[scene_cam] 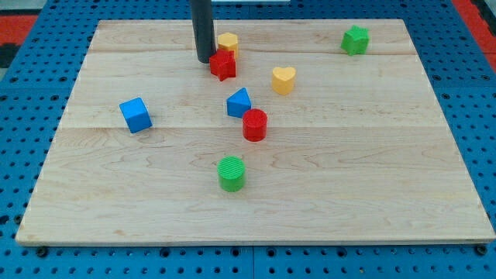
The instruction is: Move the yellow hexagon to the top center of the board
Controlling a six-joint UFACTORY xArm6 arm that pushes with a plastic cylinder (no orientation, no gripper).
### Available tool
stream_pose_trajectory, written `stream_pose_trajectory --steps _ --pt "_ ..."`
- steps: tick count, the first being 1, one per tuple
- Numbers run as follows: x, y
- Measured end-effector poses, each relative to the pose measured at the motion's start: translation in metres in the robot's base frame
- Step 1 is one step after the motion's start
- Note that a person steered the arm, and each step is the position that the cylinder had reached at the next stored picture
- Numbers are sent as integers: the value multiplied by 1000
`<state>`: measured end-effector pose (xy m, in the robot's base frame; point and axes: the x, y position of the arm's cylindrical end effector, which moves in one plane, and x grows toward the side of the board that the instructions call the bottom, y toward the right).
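Since it is already near the table's [434,155] top centre:
Yellow hexagon [228,42]: touching the red star [223,65], probably light, stiff, slippery.
Push point: its flat side.
My tip [205,60]: a bare rod, no end effector to open or close, just left of the star.

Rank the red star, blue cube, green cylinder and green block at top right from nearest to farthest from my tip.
Measured from my tip in the camera view:
1. Red star, right beside the tip on the view's right.
2. Blue cube, lower left.
3. Green cylinder, toward the view's bottom.
4. Green block, top right corner.
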<state>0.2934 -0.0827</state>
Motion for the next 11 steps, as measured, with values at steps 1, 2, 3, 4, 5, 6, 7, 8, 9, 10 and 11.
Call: stream_pose_trajectory --steps 1,2,3,4,5,6,7,8,9,10,11 --pt "24 -18" --pt "31 12" --pt "29 45" --pt "29 44" --pt "29 37" --pt "23 36" --pt "8 42" --pt "7 53" --pt "-18 33" --pt "-50 23" --pt "-47 10"
